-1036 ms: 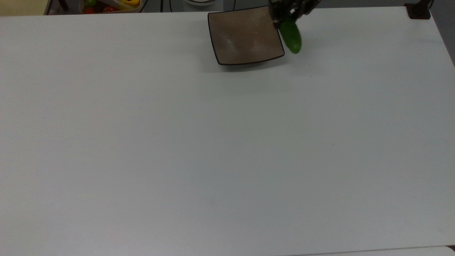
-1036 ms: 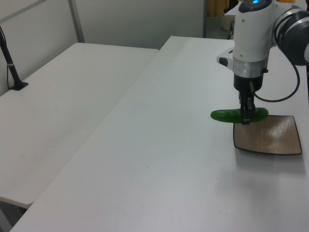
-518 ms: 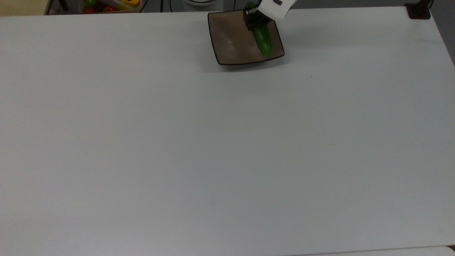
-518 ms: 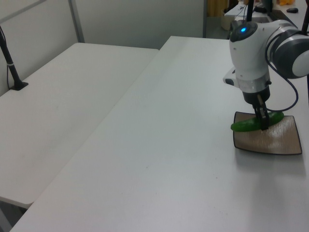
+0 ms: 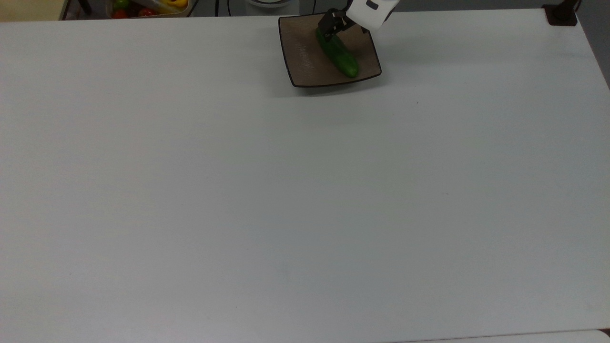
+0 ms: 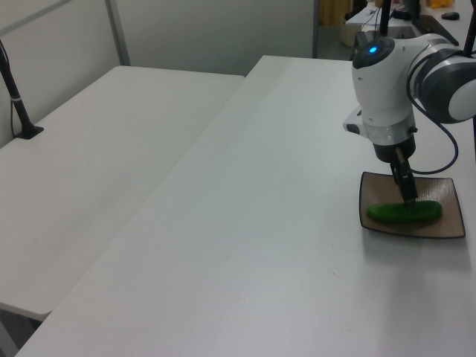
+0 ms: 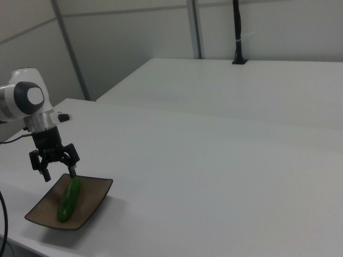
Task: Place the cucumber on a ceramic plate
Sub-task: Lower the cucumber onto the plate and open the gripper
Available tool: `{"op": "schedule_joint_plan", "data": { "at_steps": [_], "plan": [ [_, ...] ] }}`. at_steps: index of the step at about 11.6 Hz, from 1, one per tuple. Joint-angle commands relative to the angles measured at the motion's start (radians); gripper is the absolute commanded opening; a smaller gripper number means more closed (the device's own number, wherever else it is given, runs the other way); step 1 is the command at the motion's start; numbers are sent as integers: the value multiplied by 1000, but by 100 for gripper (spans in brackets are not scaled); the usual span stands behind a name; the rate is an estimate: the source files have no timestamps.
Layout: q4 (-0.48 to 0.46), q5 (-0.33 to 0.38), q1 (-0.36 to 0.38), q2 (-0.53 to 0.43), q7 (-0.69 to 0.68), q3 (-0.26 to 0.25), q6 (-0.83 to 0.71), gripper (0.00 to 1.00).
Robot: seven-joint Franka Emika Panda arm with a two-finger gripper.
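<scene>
The dark green cucumber [image 5: 337, 53] lies diagonally on the square brown ceramic plate [image 5: 300, 55] near the top view's upper edge. My gripper [image 5: 335, 26] hangs just above the cucumber's far end, its jaws spread and holding nothing. In the right view the gripper [image 7: 59, 171] stands open over the upper end of the cucumber [image 7: 68, 198], which rests flat on the plate [image 7: 92, 194]. In the left view the cucumber [image 6: 404, 213] lies across the plate [image 6: 448, 195] below the gripper [image 6: 406, 190].
The plate sits at the edge of a large white table [image 5: 305, 190]. A tray of coloured vegetables [image 5: 147, 7] stands beyond the table at the top view's upper left. A black post base [image 5: 562, 14] sits at the upper right corner. A second white table [image 6: 97, 149] adjoins.
The gripper carried the cucumber from beside the plate's right edge in the top view to over the plate, lowered it and opened. The cucumber now lies flat, released.
</scene>
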Motion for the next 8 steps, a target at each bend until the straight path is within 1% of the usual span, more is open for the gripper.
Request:
{"op": "schedule_joint_plan", "data": {
  "at_steps": [1, 2, 3, 6, 7, 8],
  "plan": [
    [56, 16, -15, -14, 9, -6, -5, 100],
    [93, 17, -30, -18, 67, -16, 1, 100],
    [114, 16, -32, -29, 95, -45, 10, 100],
    [228, 25, -33, -40, 95, -178, 32, 100],
    [278, 43, -33, -29, 93, -230, 33, 100],
    [304, 54, -35, -24, 81, -279, 36, 100]
  ]
}}
